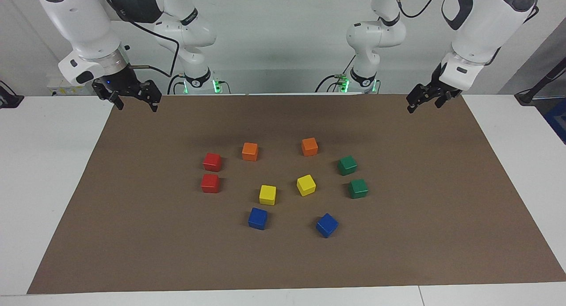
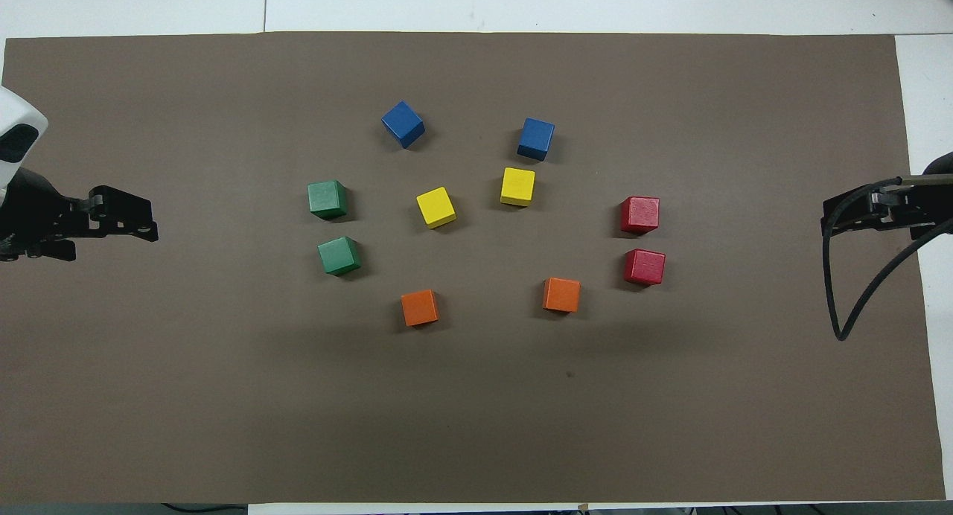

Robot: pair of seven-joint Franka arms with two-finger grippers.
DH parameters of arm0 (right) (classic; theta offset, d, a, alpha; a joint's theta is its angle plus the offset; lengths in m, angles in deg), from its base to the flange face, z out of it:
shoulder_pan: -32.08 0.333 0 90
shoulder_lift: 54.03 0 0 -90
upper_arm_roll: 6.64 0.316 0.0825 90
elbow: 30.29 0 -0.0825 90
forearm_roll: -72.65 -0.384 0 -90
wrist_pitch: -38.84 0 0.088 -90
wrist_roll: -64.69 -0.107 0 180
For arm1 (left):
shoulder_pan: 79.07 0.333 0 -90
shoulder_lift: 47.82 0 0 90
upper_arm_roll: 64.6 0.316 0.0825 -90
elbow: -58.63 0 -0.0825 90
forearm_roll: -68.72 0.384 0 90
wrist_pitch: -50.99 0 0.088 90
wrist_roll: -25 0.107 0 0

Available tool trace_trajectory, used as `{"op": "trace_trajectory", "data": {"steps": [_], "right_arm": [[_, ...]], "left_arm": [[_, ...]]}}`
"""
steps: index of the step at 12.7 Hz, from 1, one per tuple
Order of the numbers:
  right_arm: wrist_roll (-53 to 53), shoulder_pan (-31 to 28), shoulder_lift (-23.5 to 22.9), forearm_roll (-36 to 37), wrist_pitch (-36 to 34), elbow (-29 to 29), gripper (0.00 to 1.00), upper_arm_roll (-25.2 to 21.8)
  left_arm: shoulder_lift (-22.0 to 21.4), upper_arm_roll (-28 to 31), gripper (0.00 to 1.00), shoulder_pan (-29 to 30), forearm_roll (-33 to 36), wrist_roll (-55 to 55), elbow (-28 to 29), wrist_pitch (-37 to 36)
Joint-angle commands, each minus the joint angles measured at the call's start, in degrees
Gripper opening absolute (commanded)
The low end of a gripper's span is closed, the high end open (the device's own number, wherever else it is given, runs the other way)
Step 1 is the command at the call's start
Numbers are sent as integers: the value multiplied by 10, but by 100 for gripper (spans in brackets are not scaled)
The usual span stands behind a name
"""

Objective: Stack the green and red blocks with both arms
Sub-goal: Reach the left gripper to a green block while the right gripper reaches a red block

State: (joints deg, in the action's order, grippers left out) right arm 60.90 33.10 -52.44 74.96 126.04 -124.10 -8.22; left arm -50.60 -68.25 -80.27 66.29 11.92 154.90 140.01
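Two green blocks (image 1: 352,177) sit on the brown mat (image 1: 132,235) toward the left arm's end; two red blocks (image 1: 211,173) toward the right arm's end. Left pincer (image 1: 422,101) and right pincer (image 1: 132,98) hover open, empty, over the mat's left and right sides.

One camera sits high across the table and faces the robots, taking in both arm bases at its top and the whole brown mat (image 1: 132,235). The other hangs above the robots' end, looking steeply down and forward. Both stand well back and share the mat, seen half a turn apart.
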Motion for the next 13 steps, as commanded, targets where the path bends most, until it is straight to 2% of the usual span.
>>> {"op": "trace_trajectory", "data": {"steps": [1,5,7,8,10,12,13], "right_arm": [[7,-11,-3,-4,-7,4,100,4],[-23,-3,3,-6,-6,-10,100,5],[-94,17,18,-33,50,-56,100,14],[-120,42,24,-34,81,-83,100,14],[-156,77,21,-34,144,-129,100,14],[-190,98,4,-34,210,-170,100,14],[-192,98,-7,-34,240,-187,100,14]], "left_arm": [[-1,-7,100,8,11,5,-1,8],[-6,-7,100,9,9,5,4,9],[-11,-8,100,8,9,9,19,13],[-19,-8,100,-2,9,5,36,25],[-39,-8,100,-44,6,-83,91,88],[-63,-8,100,-98,6,-184,162,168],[-63,-8,100,-128,6,-206,182,185]]}}
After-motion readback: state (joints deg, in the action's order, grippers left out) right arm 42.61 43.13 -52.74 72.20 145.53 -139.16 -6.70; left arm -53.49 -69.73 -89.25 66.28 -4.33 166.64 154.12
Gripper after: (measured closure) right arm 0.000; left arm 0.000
